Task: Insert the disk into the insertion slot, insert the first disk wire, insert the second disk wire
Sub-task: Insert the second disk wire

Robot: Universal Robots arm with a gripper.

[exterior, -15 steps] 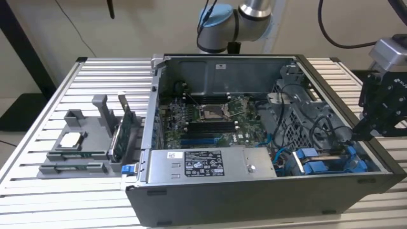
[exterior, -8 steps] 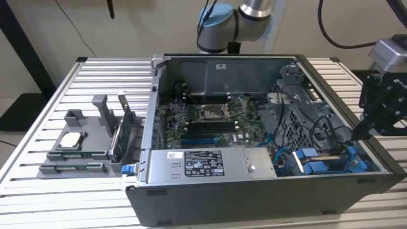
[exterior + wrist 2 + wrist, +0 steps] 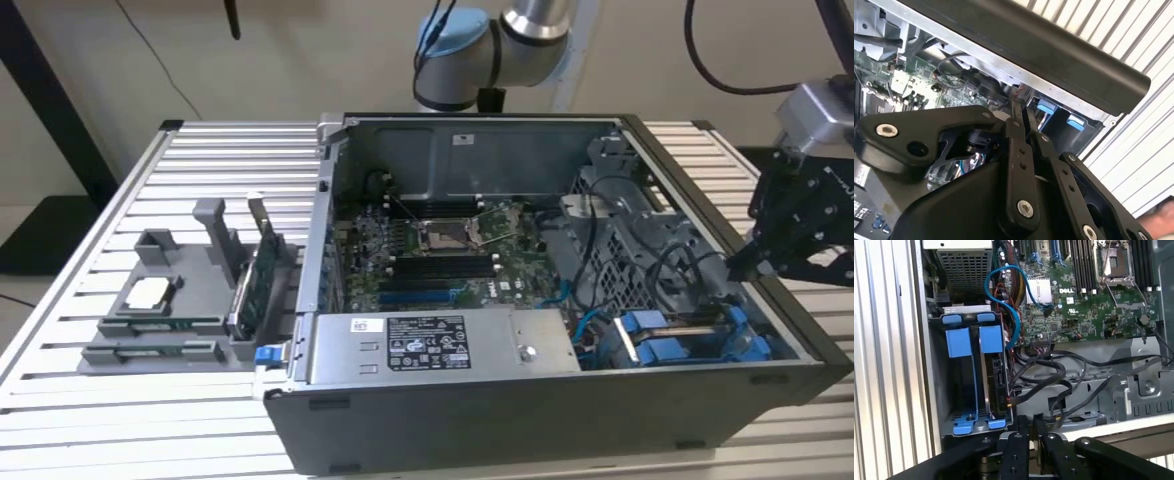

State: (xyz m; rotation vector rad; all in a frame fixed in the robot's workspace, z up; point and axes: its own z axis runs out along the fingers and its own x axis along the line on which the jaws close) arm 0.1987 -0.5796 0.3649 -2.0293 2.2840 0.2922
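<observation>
We see the claw (image 3: 1029,421) clenched on nothing visible, hovering over the computer case's (image 3: 507,430) side wall near the disk (image 3: 995,375) seated in its slot (image 3: 935,375).

You have the computer case (image 3: 534,420) lying open on the counter (image 3: 80,420), toward the exterior view's right. A parts holder (image 3: 154,350) stands on the counter just beside the case, at the exterior view's left.

Inside the case, the power-supply box (image 3: 441,345) lies along the near wall, with the motherboard (image 3: 441,250) behind it. The drive cage (image 3: 667,340) sits in the near corner, at the exterior view's right of that box.

In the first wrist view the disk (image 3: 994,385) stands in the cage, with a second carrier (image 3: 959,342) beside it. Cables (image 3: 1054,370) lie between the cage and the motherboard.

The gripper (image 3: 741,265) hangs over the case wall at the exterior view's right, above the cage.
</observation>
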